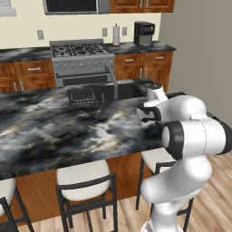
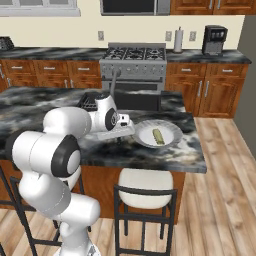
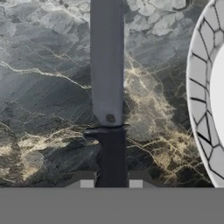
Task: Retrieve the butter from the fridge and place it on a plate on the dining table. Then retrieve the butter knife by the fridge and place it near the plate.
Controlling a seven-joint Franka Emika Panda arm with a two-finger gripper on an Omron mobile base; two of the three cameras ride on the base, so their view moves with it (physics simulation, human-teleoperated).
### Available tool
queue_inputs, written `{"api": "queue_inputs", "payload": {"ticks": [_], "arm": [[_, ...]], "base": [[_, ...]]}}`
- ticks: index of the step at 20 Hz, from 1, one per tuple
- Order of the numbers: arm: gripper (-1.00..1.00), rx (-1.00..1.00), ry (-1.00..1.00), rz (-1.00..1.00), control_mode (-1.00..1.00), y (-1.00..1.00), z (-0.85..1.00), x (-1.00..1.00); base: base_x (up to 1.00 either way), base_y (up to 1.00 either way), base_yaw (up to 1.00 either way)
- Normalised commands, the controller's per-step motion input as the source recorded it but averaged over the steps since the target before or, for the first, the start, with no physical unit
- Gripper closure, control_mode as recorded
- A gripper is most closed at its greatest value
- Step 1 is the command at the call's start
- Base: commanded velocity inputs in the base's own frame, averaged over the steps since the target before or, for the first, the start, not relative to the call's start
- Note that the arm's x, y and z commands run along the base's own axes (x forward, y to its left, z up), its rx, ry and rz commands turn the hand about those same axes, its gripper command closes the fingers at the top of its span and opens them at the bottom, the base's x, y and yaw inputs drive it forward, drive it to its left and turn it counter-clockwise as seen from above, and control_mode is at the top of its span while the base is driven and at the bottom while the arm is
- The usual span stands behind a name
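My gripper (image 3: 111,183) is shut on the dark handle of the butter knife (image 3: 107,65), whose grey blade points away from the hand, low over the dining table (image 3: 48,87). I cannot tell whether the blade touches the marbled top. The plate (image 3: 201,87) lies just to the right of the blade in the hand view. From the right base camera, the gripper (image 2: 124,124) holds the knife (image 2: 116,133) just left of the plate (image 2: 172,131), and the butter (image 2: 158,136) lies on the plate. The arm blocks the gripper (image 1: 144,114) in the left base view. The fridge is out of view.
A sink with a tall faucet (image 1: 111,77) and a dark dish rack (image 1: 84,96) sit at the table's far side. Stools (image 2: 147,182) stand along the near edge. A stove (image 1: 81,59) and coffee machine (image 1: 144,32) line the back wall.
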Motion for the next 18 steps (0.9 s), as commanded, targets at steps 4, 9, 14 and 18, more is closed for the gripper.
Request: {"api": "queue_inputs", "payload": {"ticks": [4,9,14,18], "arm": [[-1.0,0.0,0.0,0.0,-1.0,0.0,0.0,0.0],[-1.0,0.0,0.0,0.0,-1.0,0.0,0.0,0.0],[-1.0,0.0,0.0,0.0,-1.0,0.0,0.0,0.0],[-1.0,0.0,0.0,0.0,-1.0,0.0,0.0,0.0]], "base": [[0.0,0.0,0.0],[0.0,0.0,0.0],[0.0,0.0,0.0],[0.0,0.0,0.0]]}}
